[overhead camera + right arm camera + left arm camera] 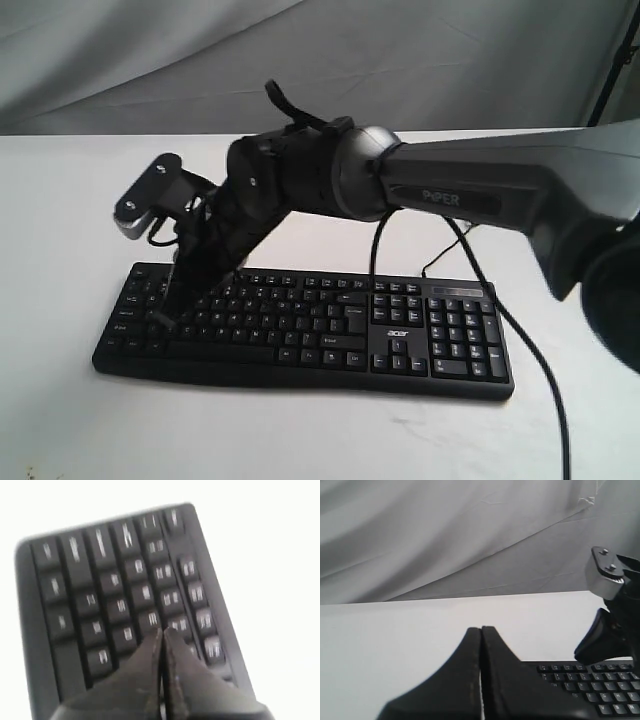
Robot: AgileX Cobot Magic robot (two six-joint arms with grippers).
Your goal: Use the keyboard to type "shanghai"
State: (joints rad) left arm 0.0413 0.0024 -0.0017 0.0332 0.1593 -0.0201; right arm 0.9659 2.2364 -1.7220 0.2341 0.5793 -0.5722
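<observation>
The black keyboard (330,325) lies across the white table, number pad to the right. My right arm reaches over the middle to its left end. There the right gripper (168,321) points down, shut, with its tip on or just above the left-hand letter keys. In the right wrist view the right gripper (162,630) has its tips pressed together over the blurred keyboard (100,580); I cannot read which key. My left gripper (481,628) is shut and empty, held off the left end of the keyboard (592,687). It does not show in the exterior view.
A black cable (525,345) hangs from the right arm and runs down over the table past the number pad. The right arm's wrist camera (145,195) juts out above the keyboard's left end. Grey cloth (150,60) hangs behind the table (60,250).
</observation>
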